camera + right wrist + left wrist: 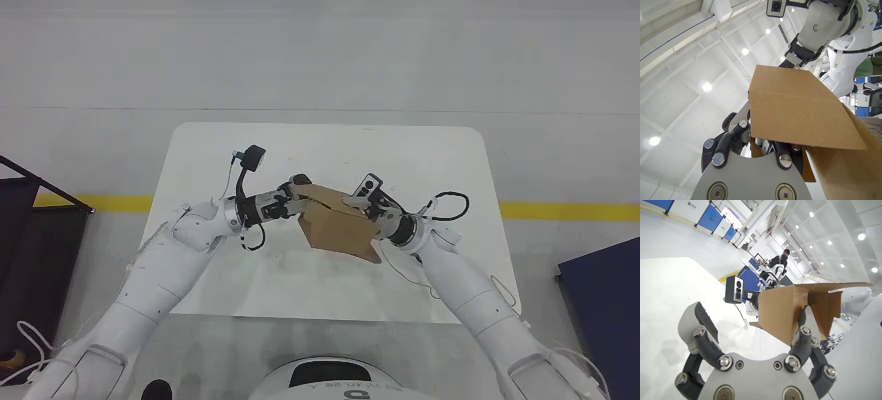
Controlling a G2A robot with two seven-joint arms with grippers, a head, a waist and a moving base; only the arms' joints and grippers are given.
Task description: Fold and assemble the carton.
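Note:
A brown carton hangs above the middle of the white table, held between my two arms. My left gripper is at its left end and stands open; one fingertip rests against the edge of a carton wall at the open end, and the other finger is well clear of it. My right gripper is at the opposite end, shut on the edge of the carton. A loose flap hides its fingertips.
The table's edges run close around the arms, with bare surface at the back and in front of the carton. A yellow floor line shows on both sides of the table. A dark stand is off the left side and a blue object off the right.

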